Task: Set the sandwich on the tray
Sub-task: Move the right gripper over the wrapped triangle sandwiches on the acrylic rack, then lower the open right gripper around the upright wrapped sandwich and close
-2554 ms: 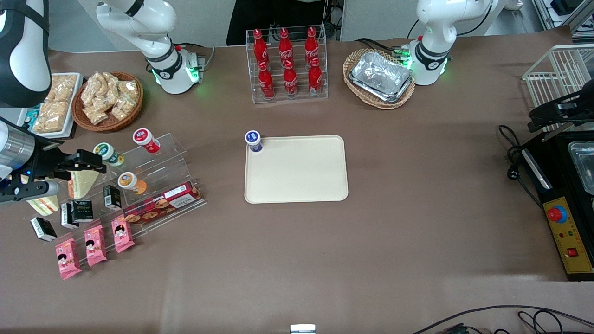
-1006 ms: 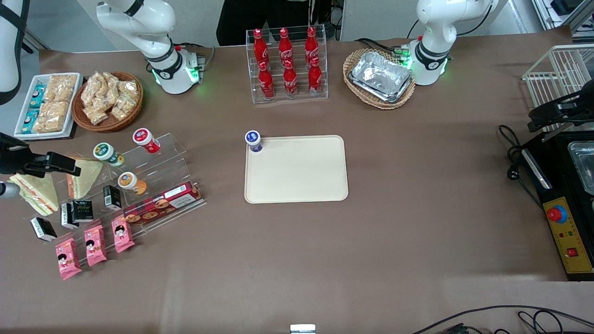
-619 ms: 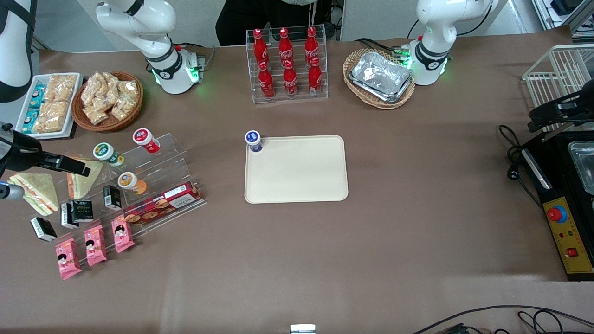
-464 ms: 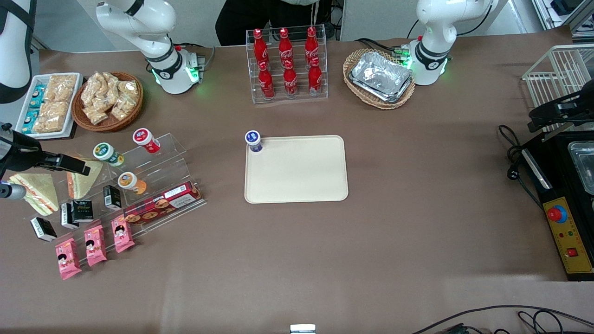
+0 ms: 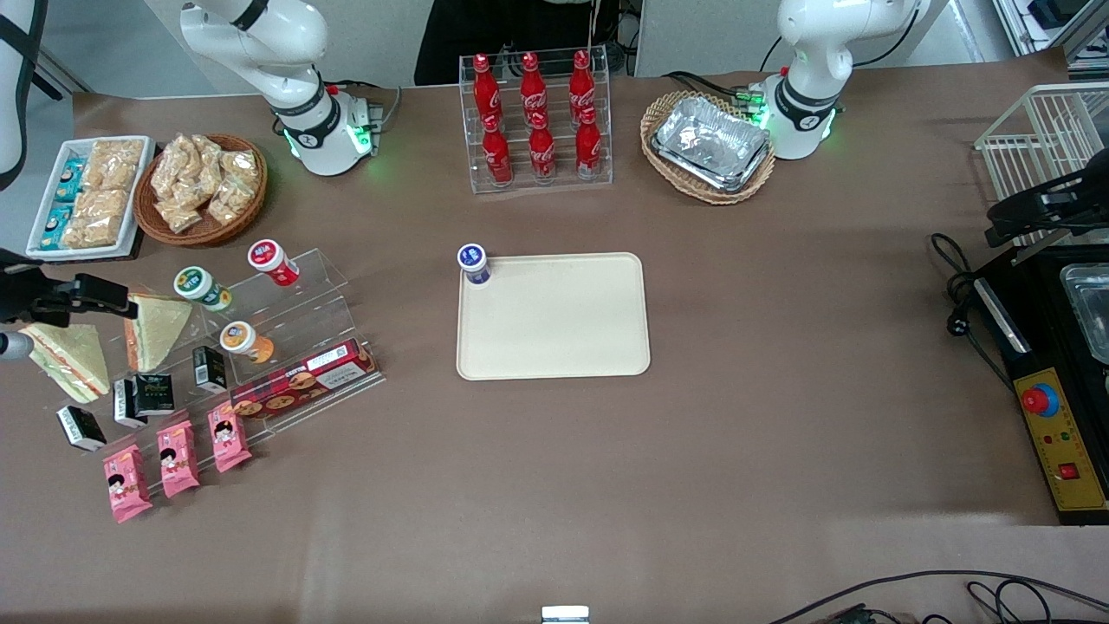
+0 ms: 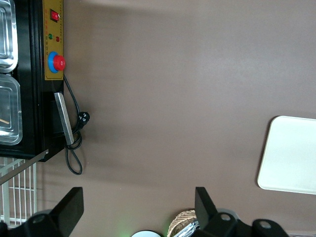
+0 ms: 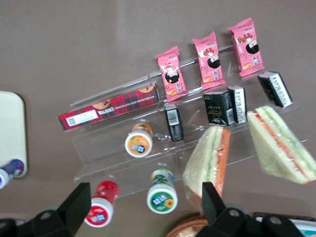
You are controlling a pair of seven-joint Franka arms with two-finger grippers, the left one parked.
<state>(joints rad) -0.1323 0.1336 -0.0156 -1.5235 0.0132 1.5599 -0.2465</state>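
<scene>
**A:** Where does it stand?

**B:** The gripper (image 5: 56, 319) hovers above the working arm's end of the table with its fingers spread wide and nothing between them. The sandwich (image 5: 156, 325) leans against the clear rack (image 5: 286, 334), well apart from the tray (image 5: 554, 316). A second sandwich (image 5: 69, 360) lies just beside it.

**A:** How should it take the grasp?

**B:** I'd centre over one wedge only, then come straight down and pinch across the flat bread faces (image 7: 210, 158). The wrap looks slippery, so I'd grip low on the wedge.

**A:** What's in the way?

**B:** The black boxes (image 5: 156, 392) sit nearer the camera and a green-capped cup (image 5: 202, 287) sits farther from it, so a finger could clip either one. Lift first, since the table between rack and tray is open. Only a blue-capped cup (image 5: 474, 260) stands at one corner of the tray.
</scene>
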